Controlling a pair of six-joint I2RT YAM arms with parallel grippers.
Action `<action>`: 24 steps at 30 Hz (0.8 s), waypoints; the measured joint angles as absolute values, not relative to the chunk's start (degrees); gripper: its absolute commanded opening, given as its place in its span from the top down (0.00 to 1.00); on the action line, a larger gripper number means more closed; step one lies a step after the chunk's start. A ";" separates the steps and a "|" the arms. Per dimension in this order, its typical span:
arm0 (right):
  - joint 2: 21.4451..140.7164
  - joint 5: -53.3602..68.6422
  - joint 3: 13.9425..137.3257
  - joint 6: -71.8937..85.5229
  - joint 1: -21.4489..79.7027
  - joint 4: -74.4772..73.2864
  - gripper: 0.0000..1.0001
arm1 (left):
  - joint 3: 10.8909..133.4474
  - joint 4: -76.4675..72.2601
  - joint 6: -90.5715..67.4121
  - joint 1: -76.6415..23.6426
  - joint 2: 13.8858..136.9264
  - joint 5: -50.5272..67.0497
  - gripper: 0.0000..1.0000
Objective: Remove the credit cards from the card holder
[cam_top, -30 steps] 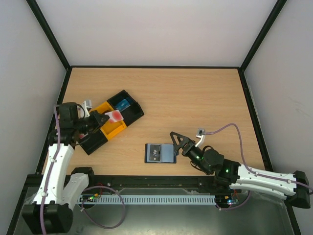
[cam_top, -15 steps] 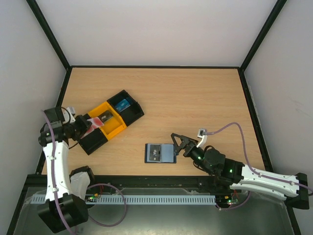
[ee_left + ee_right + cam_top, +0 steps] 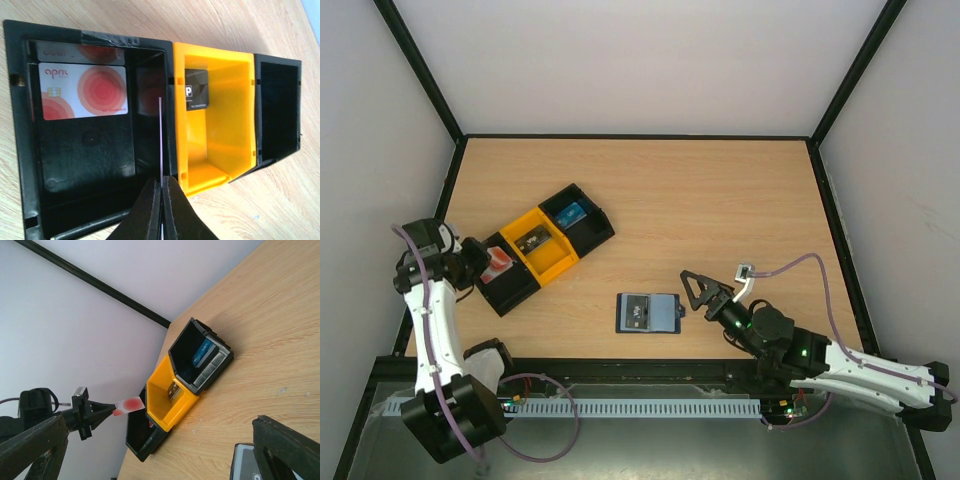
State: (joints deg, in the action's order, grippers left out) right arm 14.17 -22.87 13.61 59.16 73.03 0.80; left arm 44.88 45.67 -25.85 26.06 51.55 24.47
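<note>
My left gripper (image 3: 478,263) is shut on a thin card, seen edge-on in the left wrist view (image 3: 160,135). It shows white with a red round mark in the right wrist view (image 3: 129,404). It hangs over the near black tray (image 3: 510,290). A second white card with red circles (image 3: 84,90) lies in that tray. A dark card (image 3: 196,89) is in the yellow tray (image 3: 558,262). A blue card (image 3: 572,212) is in the far black tray (image 3: 600,225). The card holder (image 3: 648,312) lies open. My right gripper (image 3: 698,290) is open just right of it.
The three trays stand in a diagonal row at the table's left, close to the left wall (image 3: 380,200). The card holder lies near the table's front edge (image 3: 650,358). Black frame rails run along the table's sides.
My left gripper has carried the white and red card back left, from over the yellow tray to over the near black tray. My right gripper has drawn back right from the card holder.
</note>
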 measured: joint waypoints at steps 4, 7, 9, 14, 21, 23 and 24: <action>13.50 -23.16 13.61 59.16 73.03 -1.04 0.02 | 44.88 45.17 -25.21 26.61 53.21 22.70 0.97; 12.71 -23.55 13.61 59.16 73.03 -1.58 0.02 | 44.88 44.49 -25.04 26.70 53.60 21.15 0.97; 12.29 -23.86 13.61 59.16 73.03 -1.80 0.02 | 44.75 43.75 -25.06 26.70 53.54 20.51 0.97; 11.99 -24.51 13.61 59.16 73.03 -2.11 0.02 | 44.34 41.71 -25.96 26.72 55.27 21.02 0.97; 11.99 -24.71 13.61 58.98 73.03 -2.13 0.02 | 43.51 37.82 -26.44 26.70 64.99 24.10 0.97; 11.97 -24.91 13.61 58.83 73.03 -2.31 0.02 | 43.48 37.17 -26.46 26.72 66.57 24.12 0.97; 11.92 -25.08 13.61 58.70 73.03 -2.48 0.02 | 43.48 36.73 -26.50 26.70 66.98 24.05 0.97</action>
State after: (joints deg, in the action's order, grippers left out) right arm 11.92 -25.08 13.61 58.70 73.03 -2.48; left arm 43.48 36.73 -26.50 26.70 66.98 24.05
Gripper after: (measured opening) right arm 0.978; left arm 0.030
